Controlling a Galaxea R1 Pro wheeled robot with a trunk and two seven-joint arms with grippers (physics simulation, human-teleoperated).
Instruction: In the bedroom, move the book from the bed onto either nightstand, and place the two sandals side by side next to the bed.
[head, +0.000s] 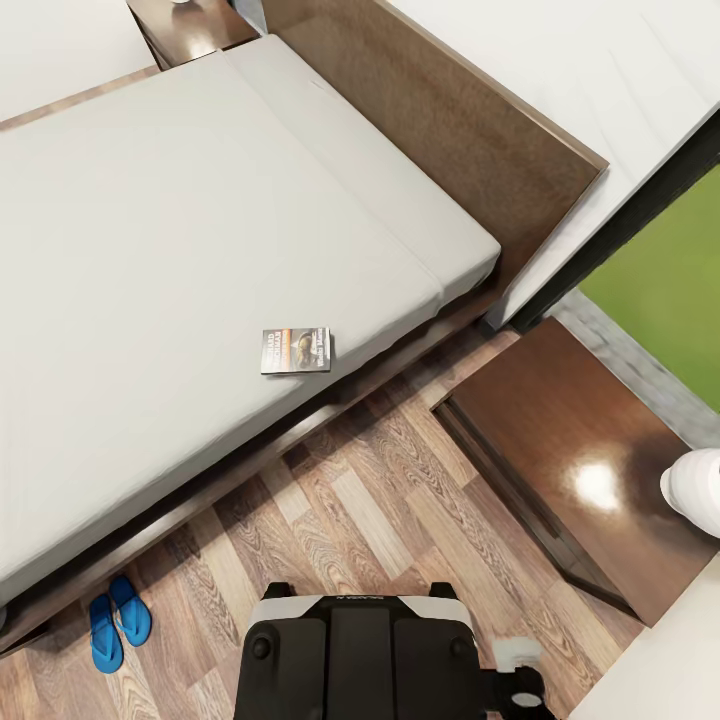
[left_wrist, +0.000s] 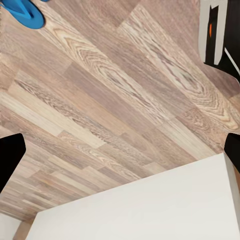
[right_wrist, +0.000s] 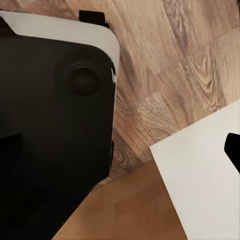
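Wood-plank floor (head: 380, 500), bed (head: 150, 250) beyond. Book (head: 296, 350) flat near mattress edge: thin, light, floppy; pinch the overhang-side edge. Sandals (head: 118, 620) side by side by the bedframe. Nightstand (head: 560, 440) close. Gripper spread on both arms: probably open, cannot tell.

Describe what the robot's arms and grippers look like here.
Left gripper: its fingers are plain matte black with blunt tips, and no markings can be made out. Right gripper: its fingers are the same plain black. In the head view, a piece of the right arm has a white shell over black joint parts.
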